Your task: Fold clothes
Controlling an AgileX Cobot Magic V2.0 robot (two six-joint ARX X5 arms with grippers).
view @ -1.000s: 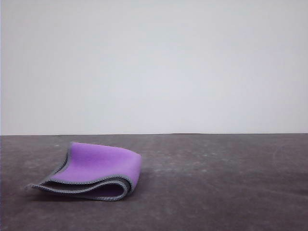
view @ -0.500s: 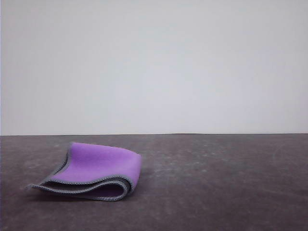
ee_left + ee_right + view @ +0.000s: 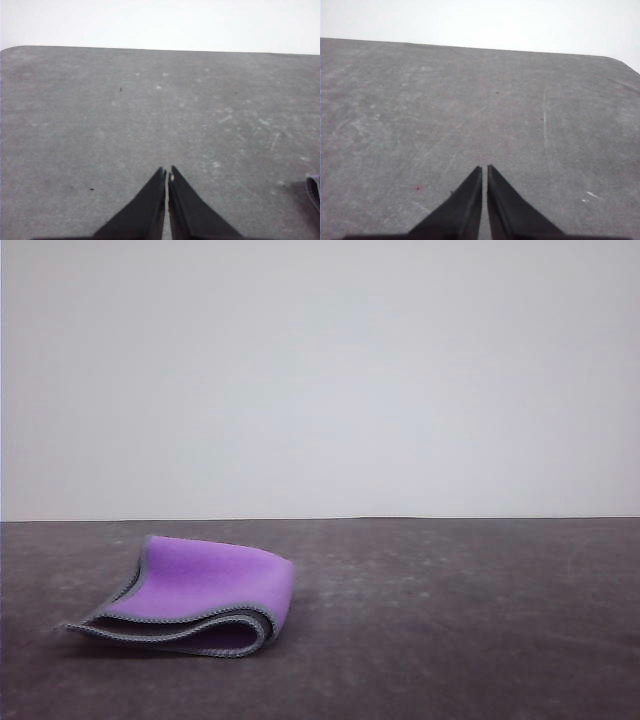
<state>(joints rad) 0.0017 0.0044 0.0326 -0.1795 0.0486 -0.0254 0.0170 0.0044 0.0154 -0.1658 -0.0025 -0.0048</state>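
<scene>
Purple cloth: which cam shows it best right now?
Front view. The cloth lies whole on the table, folded over, purple face up with its grey stitched edging visible. The left wrist view catches only a sliver of its edge beside the shut left gripper. The right wrist view gives bare tabletop ahead of the shut right gripper.

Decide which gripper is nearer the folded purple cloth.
Left. The left gripper has the folded purple cloth beside it; the right gripper faces bare grey table.
</scene>
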